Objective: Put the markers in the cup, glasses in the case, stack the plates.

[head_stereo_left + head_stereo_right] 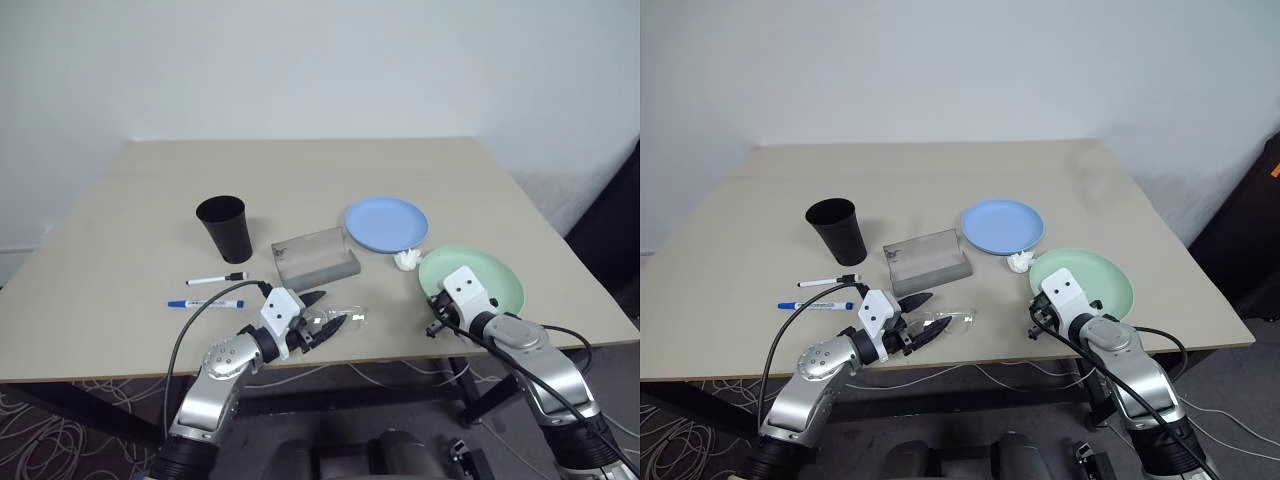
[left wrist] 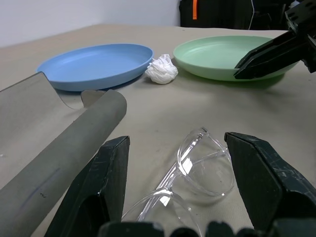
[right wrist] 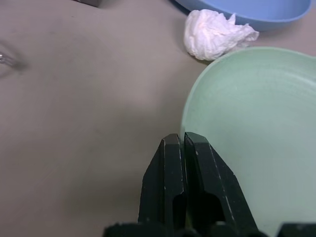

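- Beige table (image 1: 150, 200) is backed by a white wall
- Glasses (image 2: 197, 173) are flanked by the left gripper (image 1: 318, 325), spread wide
- Mint green plate (image 3: 256, 123), at four o'clock of the blue plate (image 1: 386, 222), is pinched at its rim by the closed right gripper (image 3: 185, 148)

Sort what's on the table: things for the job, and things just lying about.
For the job: blue-capped marker, black-capped marker, black cup, glasses, grey case, blue plate, green plate.

Lying about: white tissue wad.
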### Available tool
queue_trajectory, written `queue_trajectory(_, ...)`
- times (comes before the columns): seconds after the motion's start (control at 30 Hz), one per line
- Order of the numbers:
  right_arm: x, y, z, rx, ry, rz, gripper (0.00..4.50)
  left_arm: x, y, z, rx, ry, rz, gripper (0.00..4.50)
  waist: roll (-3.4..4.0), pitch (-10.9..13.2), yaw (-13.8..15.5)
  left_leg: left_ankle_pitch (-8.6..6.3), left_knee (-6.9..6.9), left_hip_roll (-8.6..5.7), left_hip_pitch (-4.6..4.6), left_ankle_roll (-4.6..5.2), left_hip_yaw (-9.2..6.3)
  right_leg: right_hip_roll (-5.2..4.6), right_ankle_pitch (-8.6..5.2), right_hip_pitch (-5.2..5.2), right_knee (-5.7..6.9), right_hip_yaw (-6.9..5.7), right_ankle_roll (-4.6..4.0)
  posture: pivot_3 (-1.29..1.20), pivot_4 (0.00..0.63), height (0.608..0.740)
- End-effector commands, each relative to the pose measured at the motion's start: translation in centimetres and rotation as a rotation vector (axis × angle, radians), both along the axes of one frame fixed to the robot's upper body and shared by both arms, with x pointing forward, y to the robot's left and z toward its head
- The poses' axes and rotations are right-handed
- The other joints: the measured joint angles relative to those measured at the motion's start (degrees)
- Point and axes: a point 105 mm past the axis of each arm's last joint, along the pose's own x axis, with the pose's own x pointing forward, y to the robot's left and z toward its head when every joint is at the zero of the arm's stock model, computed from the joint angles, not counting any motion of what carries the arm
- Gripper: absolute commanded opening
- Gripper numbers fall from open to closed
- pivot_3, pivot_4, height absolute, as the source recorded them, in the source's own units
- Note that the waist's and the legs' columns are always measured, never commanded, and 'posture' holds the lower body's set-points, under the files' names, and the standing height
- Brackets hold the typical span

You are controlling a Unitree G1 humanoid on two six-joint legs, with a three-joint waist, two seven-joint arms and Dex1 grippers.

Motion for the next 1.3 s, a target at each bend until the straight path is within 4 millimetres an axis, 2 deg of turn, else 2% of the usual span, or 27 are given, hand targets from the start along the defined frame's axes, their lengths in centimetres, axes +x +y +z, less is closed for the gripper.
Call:
queue_trajectory(0.03,1.3,-0.8,2.3,-0.064,-0.142,-0.018,0.03,0.4,-0.3,1.3,-0.003,-0.060,-0.011,3.26,0.01,0.00,-0.01,0.00,0.00,0.00,-0.01,0.00,0.00,0.00,0.00,-0.01,0.00,0.00,0.00,0.00,0.000,0.740)
queue_trajectory(0.27,2.9,0.3,4.1,-0.136,-0.266,0.134,0.03,0.7,-0.3,1.3,0.000,-0.063,-0.004,3.26,0.01,0.04,-0.14,0.00,-0.02,0.02,0.01,0.01,0.02,0.05,0.00,-0.03,-0.01,0.03,0.00,0.00,0.000,0.740)
queue_trajectory(0.43,6.0,2.5,6.1,-0.125,-0.338,0.326,0.03,1.1,-0.3,1.5,0.003,-0.070,-0.001,3.26,0.01,0.07,-0.18,0.01,-0.02,0.01,0.02,0.02,0.04,0.08,0.00,-0.02,0.00,0.04,0.00,0.00,0.000,0.740)
queue_trajectory(0.67,9.9,5.7,6.7,-0.161,-0.371,0.529,0.03,1.6,-0.3,1.6,0.003,-0.083,0.009,3.26,0.01,0.07,-0.13,0.01,-0.12,0.01,0.01,0.03,0.03,0.13,0.00,0.00,-0.01,0.06,0.06,0.00,0.000,0.740)
queue_trajectory(0.83,12.0,7.4,7.0,-0.179,-0.365,0.574,0.03,1.4,0.1,1.6,0.006,-0.088,0.041,3.26,0.03,0.08,-0.18,0.01,-0.16,0.00,-0.01,0.04,0.09,0.11,0.09,-0.02,-0.02,0.17,0.20,0.00,0.000,0.740)
queue_trajectory(1.0,12.9,8.0,7.1,-0.181,-0.367,0.567,0.03,1.2,0.5,1.7,0.010,-0.094,0.070,3.26,0.04,0.07,-0.16,0.01,-0.21,0.01,0.02,0.04,0.12,0.11,0.09,-0.04,0.01,0.22,0.21,0.00,0.000,0.740)
queue_trajectory(1.03,12.9,8.0,7.1,-0.172,-0.371,0.568,0.49,1.2,0.6,1.7,0.011,-0.095,0.075,3.26,0.04,0.07,-0.14,0.01,-0.21,0.02,0.02,0.04,0.12,0.11,0.09,-0.04,0.01,0.22,0.20,0.00,0.000,0.740)
queue_trajectory(1.13,13.0,8.0,7.3,-0.147,-0.393,0.559,1.29,1.1,0.9,1.7,0.014,-0.095,0.082,3.26,0.05,0.07,-0.15,0.01,-0.20,0.01,0.01,0.04,0.12,0.09,0.10,-0.04,0.02,0.22,0.20,0.00,0.000,0.740)
queue_trajectory(1.2,13.0,7.8,7.5,-0.147,-0.414,0.548,2.06,1.1,0.9,1.7,0.015,-0.095,0.084,3.26,0.05,0.07,-0.16,0.01,-0.19,0.01,0.02,0.04,0.14,0.08,0.10,-0.04,0.03,0.24,0.21,0.00,0.000,0.740)
queue_trajectory(1.23,13.0,7.6,7.6,-0.140,-0.428,0.544,2.31,1.1,1.0,1.7,0.016,-0.095,0.084,3.26,0.06,0.07,-0.15,0.01,-0.19,0.01,0.02,0.04,0.14,0.08,0.10,-0.04,0.04,0.24,0.21,0.00,0.000,0.740)
queue_trajectory(1.3,12.9,7.3,7.9,-0.121,-0.443,0.532,2.31,1.1,1.0,1.7,0.020,-0.096,0.084,3.26,0.06,0.07,-0.16,0.01,-0.19,0.01,0.03,0.04,0.14,0.08,0.10,-0.04,0.06,0.25,0.20,0.00,0.000,0.740)
